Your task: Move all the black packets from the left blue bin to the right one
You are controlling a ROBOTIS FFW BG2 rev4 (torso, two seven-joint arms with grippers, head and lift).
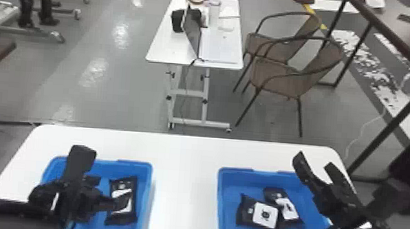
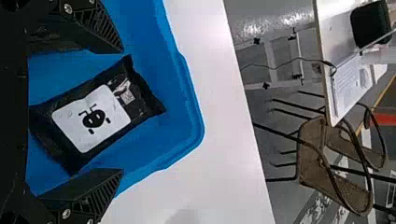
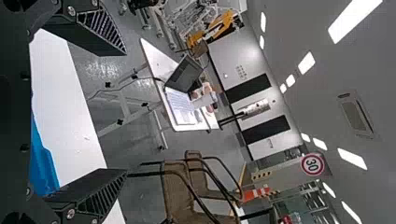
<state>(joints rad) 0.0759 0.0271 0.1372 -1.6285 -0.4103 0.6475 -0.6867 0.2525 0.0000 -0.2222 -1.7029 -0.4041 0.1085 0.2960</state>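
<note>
With twelve o'clock pointing away from me across the white worktable [image 1: 183,190], the left blue bin [image 1: 149,177] lies at nine and the right one [image 1: 220,189] at three. In the left bin I see one black packet [image 1: 132,200], at the three o'clock side, lying flat with its pale label up. The left gripper [image 1: 102,177] is over this bin; its fingers are wide, with the packet in the space between them, but not pinched. In the head view, one of these fingers covers a part of the packet, and the arm hides the bin's seven o'clock corner.

Two other packets are in the right bin: the first packet [image 1: 249,213] near the middle, overlapping the second packet [image 1: 279,196], which is at its two o'clock. The right gripper [image 1: 314,161] is above this bin's one o'clock edge, its fingers wide and holding nothing.

Between the bins there is a strip of bare table, and a wall of each bin stands in the way. Beyond, at twelve, is another white table [image 1: 171,48] with a laptop [image 1: 192,32]; at one are two brown chairs [image 1: 279,76], and at two, a dark railing [image 1: 385,35].
</note>
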